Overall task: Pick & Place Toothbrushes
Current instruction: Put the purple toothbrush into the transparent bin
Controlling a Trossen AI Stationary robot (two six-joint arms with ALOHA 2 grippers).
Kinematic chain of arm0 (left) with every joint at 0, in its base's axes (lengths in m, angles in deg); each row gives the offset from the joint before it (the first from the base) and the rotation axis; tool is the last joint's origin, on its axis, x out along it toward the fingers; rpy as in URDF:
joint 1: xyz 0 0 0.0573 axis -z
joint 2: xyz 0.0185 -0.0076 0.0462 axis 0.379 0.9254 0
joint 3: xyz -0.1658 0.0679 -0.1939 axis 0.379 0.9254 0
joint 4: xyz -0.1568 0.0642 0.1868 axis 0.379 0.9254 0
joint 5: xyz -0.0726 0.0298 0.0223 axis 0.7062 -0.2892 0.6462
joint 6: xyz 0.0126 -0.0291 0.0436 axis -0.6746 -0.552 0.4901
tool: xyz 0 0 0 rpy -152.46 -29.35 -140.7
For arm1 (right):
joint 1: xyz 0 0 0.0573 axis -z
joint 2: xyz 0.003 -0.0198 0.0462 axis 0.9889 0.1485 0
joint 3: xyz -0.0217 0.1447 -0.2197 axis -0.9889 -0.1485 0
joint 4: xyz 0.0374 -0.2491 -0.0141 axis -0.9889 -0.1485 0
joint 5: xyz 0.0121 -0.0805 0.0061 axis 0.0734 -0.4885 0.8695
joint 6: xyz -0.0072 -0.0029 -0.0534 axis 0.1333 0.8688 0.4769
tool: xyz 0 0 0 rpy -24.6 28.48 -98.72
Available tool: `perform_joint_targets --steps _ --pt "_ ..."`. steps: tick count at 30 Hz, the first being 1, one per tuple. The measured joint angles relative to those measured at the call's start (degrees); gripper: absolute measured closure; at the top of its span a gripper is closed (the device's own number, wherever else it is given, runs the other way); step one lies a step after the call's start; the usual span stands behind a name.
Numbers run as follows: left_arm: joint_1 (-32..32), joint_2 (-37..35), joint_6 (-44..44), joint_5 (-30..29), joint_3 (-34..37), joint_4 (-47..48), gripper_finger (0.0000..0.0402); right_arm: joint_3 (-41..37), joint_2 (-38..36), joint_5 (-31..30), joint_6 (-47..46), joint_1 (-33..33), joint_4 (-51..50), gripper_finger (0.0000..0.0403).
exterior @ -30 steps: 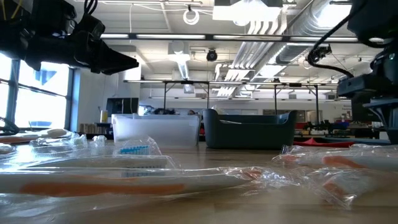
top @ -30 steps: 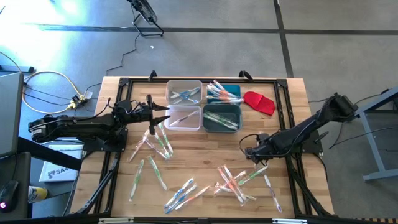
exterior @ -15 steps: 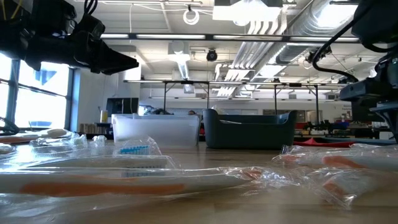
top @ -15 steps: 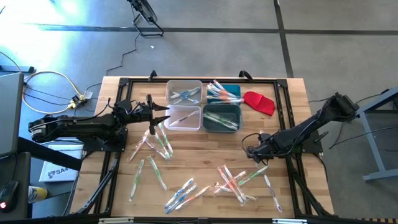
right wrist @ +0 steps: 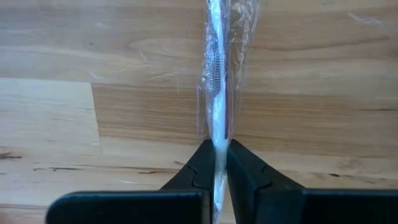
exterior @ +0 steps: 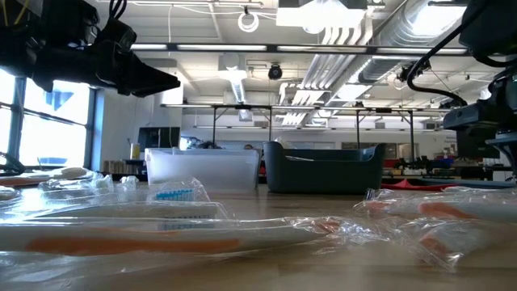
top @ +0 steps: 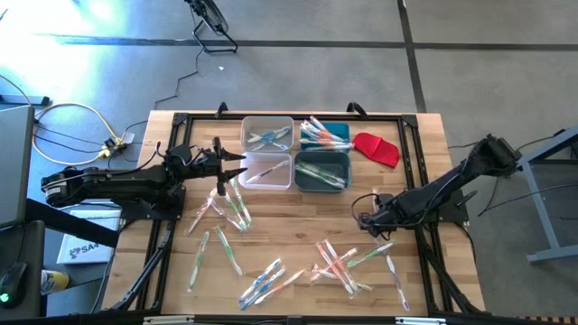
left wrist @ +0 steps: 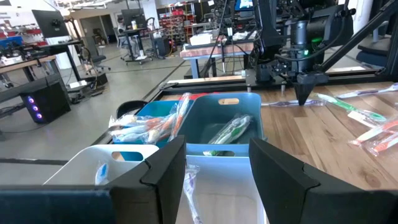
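Four bins sit in a block at the back of the wooden tabletop [top: 298, 203]. The clear bin [top: 267, 134] at the back left holds a few toothbrushes with blue accents. In front of it the white bin [top: 268, 172] has one wrapped brush lying across it. The teal bin [top: 327, 134] at the back right is heaped with brushes showing orange and blue, and the dark bin [top: 322, 171] in front of it holds green-accented ones. A red piece [top: 377, 149] lies just to the right of the bins. Many more toothbrushes [top: 339, 262] in clear wrappers are scattered over the front half of the tabletop, one cluster at the left front and another at the right front. The left end effector [top: 237, 171] hangs above the tabletop at the left edge of the white bin, its fingers [left wrist: 165, 177] standing well apart with nothing between them. The right end effector [top: 364, 219] is down at the tabletop in the right half, in front of the dark bin. Its fingers [right wrist: 200, 163] are pinched together on a wrapped brush [right wrist: 217, 93], which runs straight out from between the tips and lies along the wood.
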Motion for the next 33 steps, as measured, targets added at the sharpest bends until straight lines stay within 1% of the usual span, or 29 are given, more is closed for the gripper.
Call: perform_joint_targets --steps 5,8,13,16,20,24,27,30,33 --pt "0.00 -0.02 0.01 -0.23 0.00 -0.02 0.0231 -0.03 -0.24 -0.41 0.32 0.00 0.00 0.0389" --pt "0.01 -0.02 -0.01 -1.52 0.00 -0.04 0.0231 -0.24 -1.72 -0.54 1.58 -0.22 0.02 0.0389" --pt "0.02 -0.01 -0.42 -3.70 -0.01 -0.63 0.0231 -0.35 -6.35 -6.71 3.16 -0.09 0.71 0.0389" --pt "0.02 -0.02 -1.45 -4.87 0.00 -0.88 0.0231 -0.26 -9.53 -11.44 6.02 -0.11 2.73 0.0389" --pt "0.00 -0.02 -1.64 -5.05 -0.02 -1.40 0.0231 -0.17 -13.22 -18.41 11.57 -0.11 6.01 0.0389" --pt "0.00 -0.02 -3.50 -5.05 -0.02 -3.27 0.0231 -0.16 -15.70 -26.70 20.18 -0.06 10.46 0.0389" --pt "0.00 0.00 -4.67 -5.05 -0.02 -4.47 0.0231 -0.09 -16.79 -32.69 28.67 0.58 14.99 0.0389" --pt "0.02 -0.02 -4.74 -5.03 -0.02 -5.81 0.0231 -0.09 -17.05 -36.79 39.09 1.61 20.93 0.0389" --pt "0.02 -0.02 -4.84 -5.03 -0.02 -6.10 0.0231 -0.09 -17.00 -39.23 50.18 2.79 27.69 0.0389"
